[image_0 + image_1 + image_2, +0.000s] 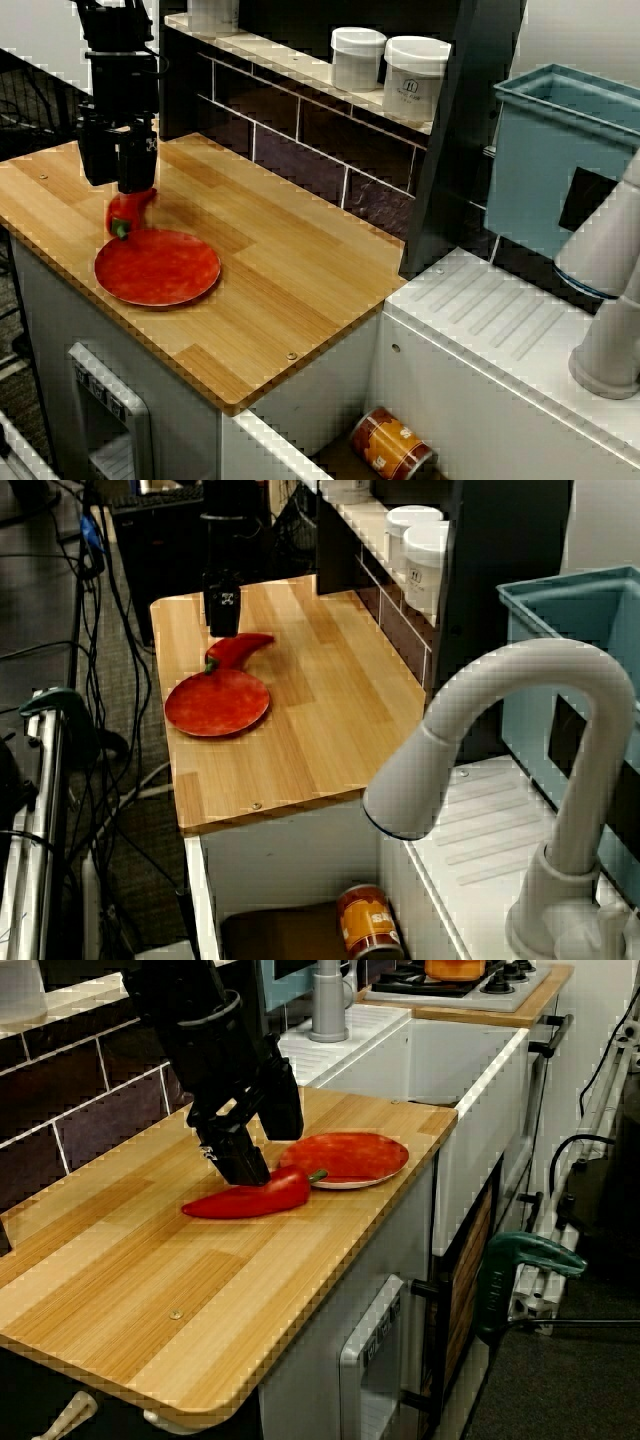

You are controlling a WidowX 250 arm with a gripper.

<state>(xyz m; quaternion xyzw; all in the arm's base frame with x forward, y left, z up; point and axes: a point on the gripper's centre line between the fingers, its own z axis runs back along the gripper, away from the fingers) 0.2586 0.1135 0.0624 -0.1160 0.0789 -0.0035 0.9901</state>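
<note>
Gripper (245, 1168) down on a red pepper (255, 1200) on the wooden counter (140, 1290).
Its fingertips touch the top of the pepper, which lies flat directly beneath it; the jaws stand wide open and do not clamp it. A red plate (352, 1155) sits just beside the gripper, at the pepper's stem end.

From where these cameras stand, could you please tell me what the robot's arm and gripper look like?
The arm is black all over, built of chunky, blocky segments with rounded edges. The gripper is black as well: a boxy body that narrows to short, dark fingers. A small white marking sits on its housing, too small to read.
</note>
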